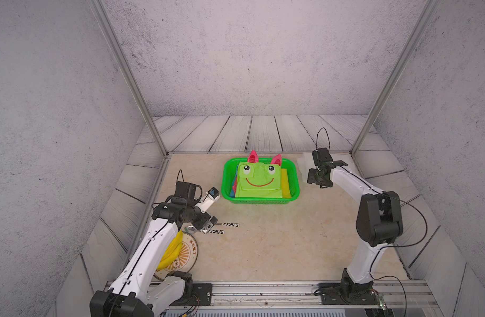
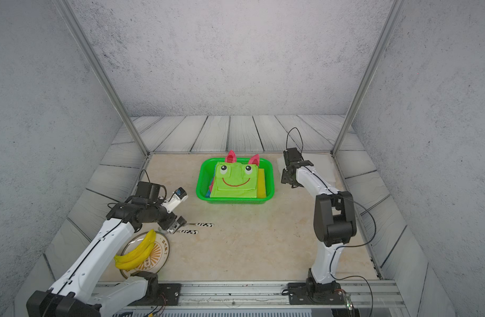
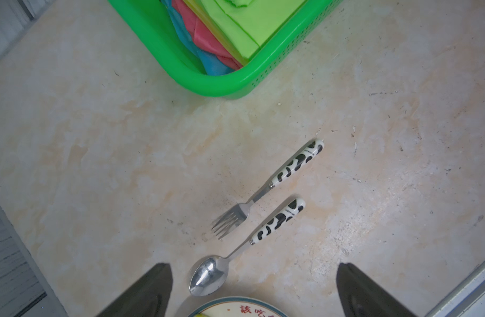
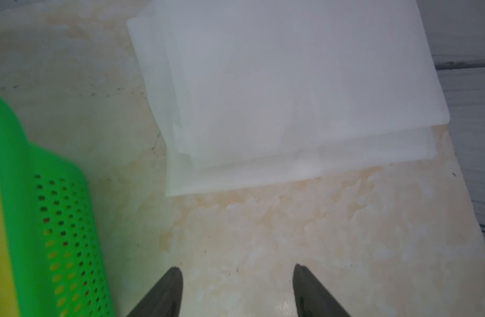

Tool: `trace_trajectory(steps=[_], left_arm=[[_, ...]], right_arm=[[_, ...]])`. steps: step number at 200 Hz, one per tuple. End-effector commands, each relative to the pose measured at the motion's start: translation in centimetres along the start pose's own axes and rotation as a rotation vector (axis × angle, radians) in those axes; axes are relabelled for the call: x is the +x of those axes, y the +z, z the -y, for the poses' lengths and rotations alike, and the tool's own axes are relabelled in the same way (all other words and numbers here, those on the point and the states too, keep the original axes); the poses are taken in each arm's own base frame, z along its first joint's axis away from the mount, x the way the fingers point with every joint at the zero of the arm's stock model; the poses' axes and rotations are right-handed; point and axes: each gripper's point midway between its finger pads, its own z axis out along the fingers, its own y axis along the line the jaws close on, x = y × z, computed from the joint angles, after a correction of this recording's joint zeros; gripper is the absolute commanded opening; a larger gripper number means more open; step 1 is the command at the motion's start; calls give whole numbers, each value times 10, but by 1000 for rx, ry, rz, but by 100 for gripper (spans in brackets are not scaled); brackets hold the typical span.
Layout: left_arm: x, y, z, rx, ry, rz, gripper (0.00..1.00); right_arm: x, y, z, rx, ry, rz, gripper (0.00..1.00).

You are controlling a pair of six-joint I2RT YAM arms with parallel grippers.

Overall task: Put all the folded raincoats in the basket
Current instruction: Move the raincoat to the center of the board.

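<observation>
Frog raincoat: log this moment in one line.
frog raincoat: in basket | left gripper: open, empty | right gripper: open, empty, beside basket

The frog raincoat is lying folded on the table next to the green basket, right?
Not quite. The frog raincoat is folded, but it lies inside the green basket, not on the table next to it. Both top views show it sitting within the basket's rim.

Glossy plastic basket (image 3: 208,87), shiny metal spoon (image 3: 208,274), perhaps matt stone tabletop (image 3: 98,137)
</observation>
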Motion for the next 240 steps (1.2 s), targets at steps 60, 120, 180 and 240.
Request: trace_trajectory(steps=[60, 120, 180, 240], left_arm=[[-5, 9, -9, 34, -51, -72, 100], [-8, 13, -2, 81, -55, -63, 99], [-13, 10, 4, 114, -55, -37, 99], [-17, 4, 12, 142, -54, -3, 100]], right_arm=[[-64, 91, 1, 71, -41, 21, 63], [2, 103, -3, 22, 23, -249, 52], [79, 85, -5, -77, 96, -409, 46], [141, 36, 18, -93, 246, -415, 46]])
